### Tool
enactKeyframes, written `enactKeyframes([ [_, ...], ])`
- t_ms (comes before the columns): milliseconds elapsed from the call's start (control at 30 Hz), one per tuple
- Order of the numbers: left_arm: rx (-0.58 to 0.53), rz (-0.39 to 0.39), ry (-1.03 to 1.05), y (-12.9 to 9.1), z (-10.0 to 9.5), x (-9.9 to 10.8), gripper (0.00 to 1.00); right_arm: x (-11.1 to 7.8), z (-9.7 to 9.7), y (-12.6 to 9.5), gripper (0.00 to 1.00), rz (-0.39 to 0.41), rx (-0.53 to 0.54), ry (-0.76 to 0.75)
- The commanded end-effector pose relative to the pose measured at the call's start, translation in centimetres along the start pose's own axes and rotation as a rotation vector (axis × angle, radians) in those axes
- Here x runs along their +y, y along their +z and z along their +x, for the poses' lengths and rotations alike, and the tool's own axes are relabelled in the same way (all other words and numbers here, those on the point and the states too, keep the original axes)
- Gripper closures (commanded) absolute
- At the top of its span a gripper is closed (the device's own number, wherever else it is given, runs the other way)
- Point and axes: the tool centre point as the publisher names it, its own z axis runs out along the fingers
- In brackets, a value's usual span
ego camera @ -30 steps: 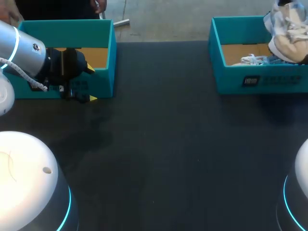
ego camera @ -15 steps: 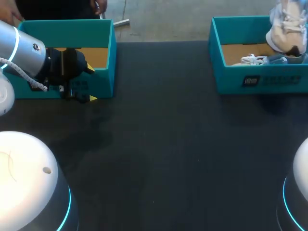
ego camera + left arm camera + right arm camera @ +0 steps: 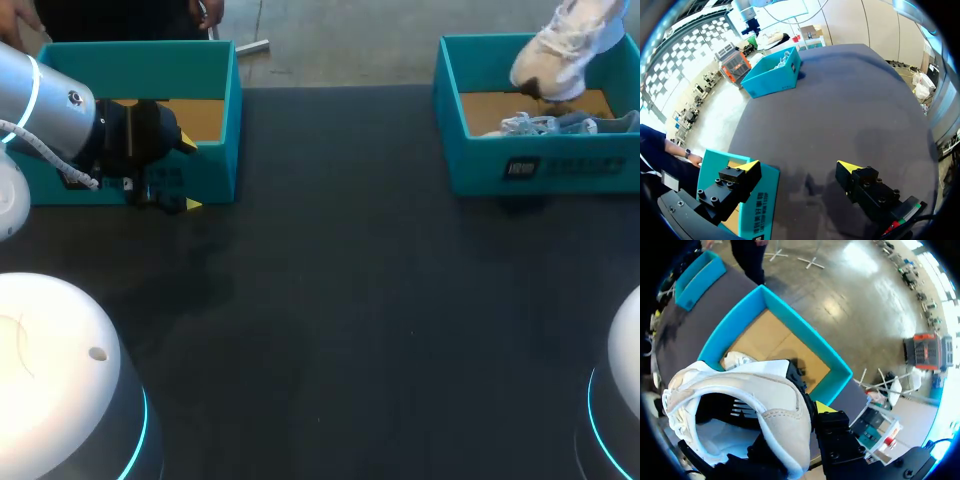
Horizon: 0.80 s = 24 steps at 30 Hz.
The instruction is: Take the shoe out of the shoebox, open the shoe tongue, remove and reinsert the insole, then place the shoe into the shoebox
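A white and beige shoe (image 3: 562, 46) hangs tilted above the back of the teal shoebox (image 3: 540, 165) at the far right of the table. In the right wrist view my right gripper (image 3: 812, 410) is shut on the shoe (image 3: 767, 405) at its heel collar, one yellow tip showing beside the heel. The shoebox (image 3: 805, 322) lies below it. A second shoe (image 3: 530, 125) lies inside the box. My left gripper (image 3: 190, 176) stands open at the front wall of another teal box (image 3: 215, 95) at the far left, nothing between its fingers (image 3: 747, 166).
The left box's front wall (image 3: 757, 210) sits under one finger of the left gripper. The dark table (image 3: 350, 300) stretches between the two boxes. White arm bases (image 3: 60, 370) stand at both near corners.
The shoe has swung leftward over the shoebox and tilted toe down. The left arm has not moved.
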Motion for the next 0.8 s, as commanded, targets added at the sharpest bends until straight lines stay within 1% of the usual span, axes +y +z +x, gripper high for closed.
enactKeyframes([
  [33, 0.000, -0.004, 0.001, 0.0, 0.0, 0.0, 0.00, -0.6, -0.2, -0.3, 1.00, 0.020, 0.019, 0.145],
  [133, 0.000, -0.004, 0.001, 0.0, 0.0, 0.0, 0.00, -1.3, -0.1, -0.3, 1.00, 0.020, 0.027, 0.248],
  [233, 0.000, -0.004, 0.001, 0.0, 0.0, 0.0, 0.00, -1.6, 0.1, -0.5, 1.00, 0.067, 0.022, 0.340],
  [367, 0.000, -0.004, 0.001, 0.0, 0.0, 0.0, 0.00, -2.0, 0.1, -0.7, 1.00, 0.107, 0.009, 0.430],
  [800, 0.000, -0.004, 0.001, 0.0, 0.0, 0.0, 0.00, -2.1, 0.2, -0.6, 1.00, 0.116, 0.009, 0.448],
])
